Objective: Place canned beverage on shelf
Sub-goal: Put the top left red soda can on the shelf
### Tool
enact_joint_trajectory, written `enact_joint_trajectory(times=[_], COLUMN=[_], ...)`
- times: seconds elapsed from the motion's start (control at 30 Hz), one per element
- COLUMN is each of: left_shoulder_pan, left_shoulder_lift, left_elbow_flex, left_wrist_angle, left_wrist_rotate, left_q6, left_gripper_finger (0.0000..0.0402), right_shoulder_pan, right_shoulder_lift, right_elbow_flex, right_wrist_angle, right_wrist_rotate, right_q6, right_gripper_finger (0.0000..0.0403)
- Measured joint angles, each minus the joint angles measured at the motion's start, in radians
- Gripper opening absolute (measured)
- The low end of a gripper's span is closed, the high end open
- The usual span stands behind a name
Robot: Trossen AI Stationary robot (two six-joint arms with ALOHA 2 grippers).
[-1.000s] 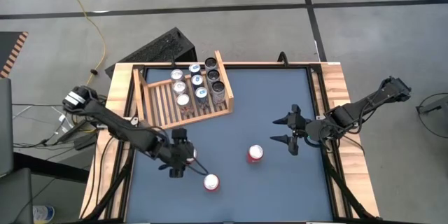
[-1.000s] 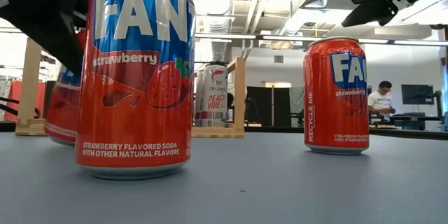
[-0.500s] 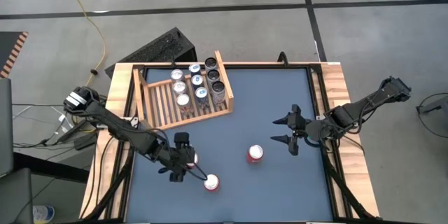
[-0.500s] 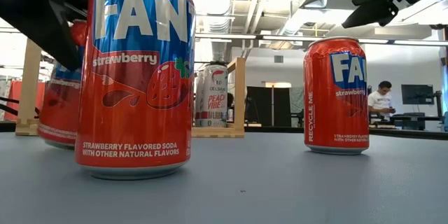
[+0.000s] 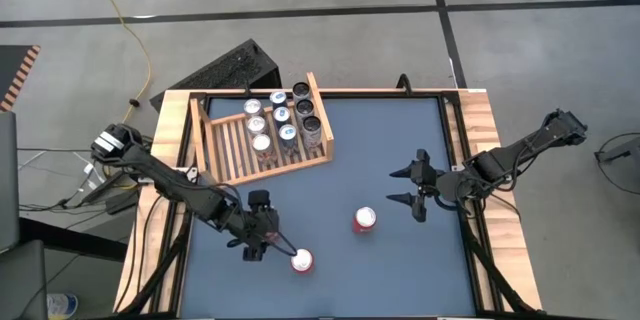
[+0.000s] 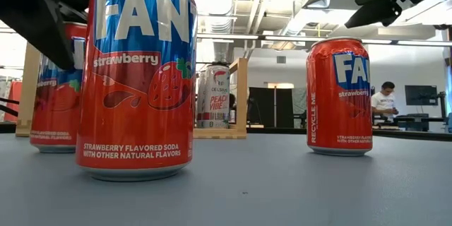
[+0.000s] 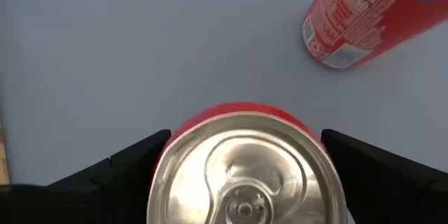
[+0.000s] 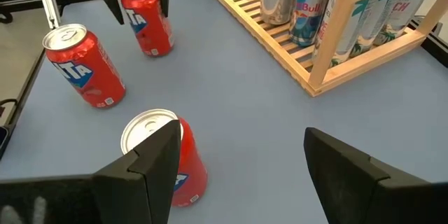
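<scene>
Three red soda cans stand upright on the blue-grey table. My left gripper (image 7: 245, 134) is open and points down at a slant over the left can (image 7: 245, 175), one finger close on either side of its top. That can (image 6: 60, 88) rests on its base. A second can (image 5: 301, 260) stands near the front edge and a third (image 5: 364, 220) mid-table. My right gripper (image 5: 412, 187) hangs open above the table, to the right of the third can. The light-wood shelf (image 5: 262, 135) sits at the far left, with several cans in its right part.
A black ridged box (image 5: 235, 65) lies on the floor beyond the shelf. Wooden rails (image 5: 480, 160) border the table. The table surface between the cans and the shelf's raised side board (image 8: 308, 77) is bare. A person (image 6: 385, 102) sits far off in the room.
The left can, tilted in my left gripper a second ago, has come upright and now stands on its base on the table. My right arm has kept still.
</scene>
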Motion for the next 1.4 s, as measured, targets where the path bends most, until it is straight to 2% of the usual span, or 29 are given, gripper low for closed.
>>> enact_joint_trajectory(times=[0.6, 1.07, 1.4], left_shoulder_pan=[0.006, 0.004, 0.004], left_shoulder_lift=[-0.113, -0.122, -0.114], left_elbow_flex=[0.003, 0.279, 0.29], left_wrist_angle=[-0.017, -0.337, -0.36], left_wrist_rotate=[-0.003, -0.004, 0.004], left_q6=[0.008, 0.045, 0.05], left_gripper_finger=[0.0353, 0.0353, 0.0353], right_shoulder_pan=[0.0, 0.0, 0.0], right_shoulder_lift=[0.0, 0.0, 0.0], right_elbow_flex=[0.0, 0.0, 0.0], right_wrist_angle=[0.001, 0.0, 0.0], right_wrist_rotate=[0.0, 0.003, 0.003], right_q6=[0.007, 0.008, 0.008], right_gripper_finger=[0.0276, 0.0276, 0.0276])
